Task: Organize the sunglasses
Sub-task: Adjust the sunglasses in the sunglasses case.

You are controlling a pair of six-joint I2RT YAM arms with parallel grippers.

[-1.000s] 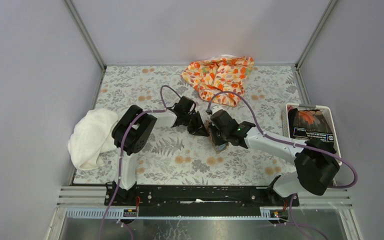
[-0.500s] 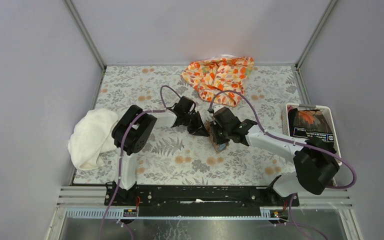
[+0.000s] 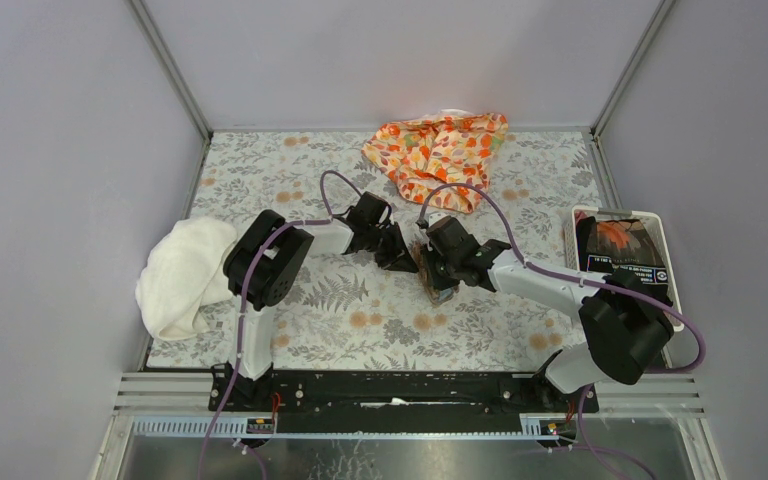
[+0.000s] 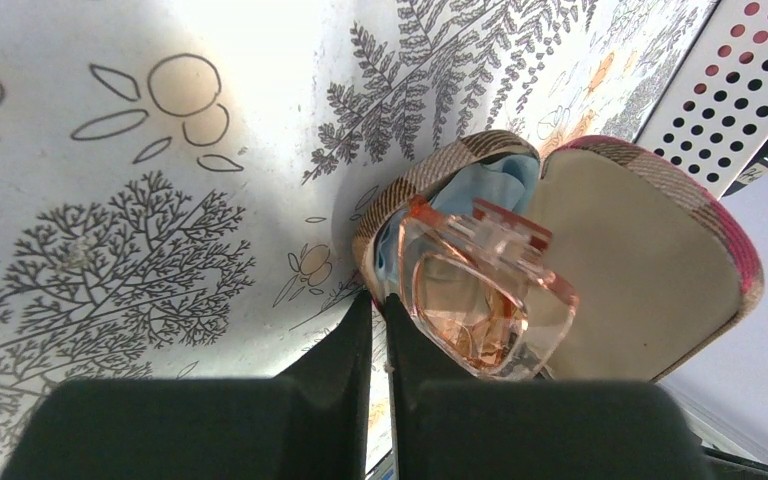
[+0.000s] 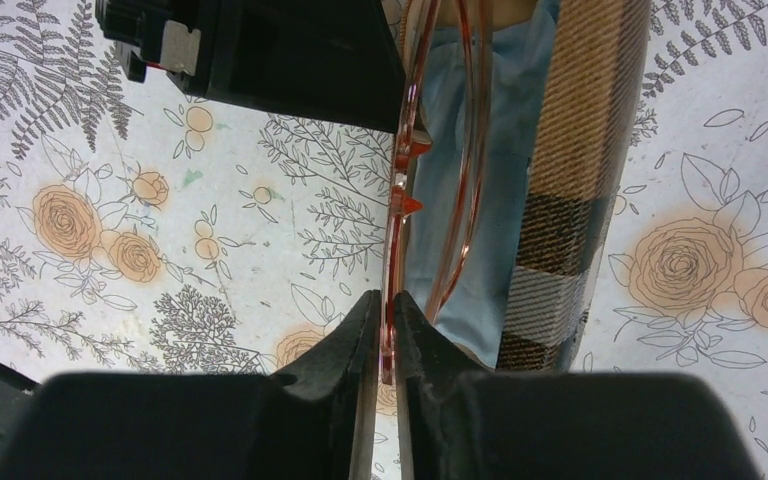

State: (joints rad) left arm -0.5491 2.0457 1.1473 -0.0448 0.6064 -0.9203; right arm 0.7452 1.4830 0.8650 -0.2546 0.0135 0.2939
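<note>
Sunglasses (image 4: 480,300) sit folded in the plaid case (image 4: 650,260), lid up, on the blue cloth (image 4: 480,185). Right gripper (image 5: 388,310) pinches the thin frame. Left gripper (image 4: 378,320), fingers nearly together, nips the case rim. Step looks like seating the glasses. Next: let go, back out, close the case.

The right arm's elbow (image 3: 615,338) has swung left, away from the basket (image 3: 570,235); its forearm has followed; the right tool (image 5: 387,312) has edged toward the far side over the case (image 5: 575,150) with the sunglasses (image 5: 400,150); its wrist's green light no longer shows.
</note>
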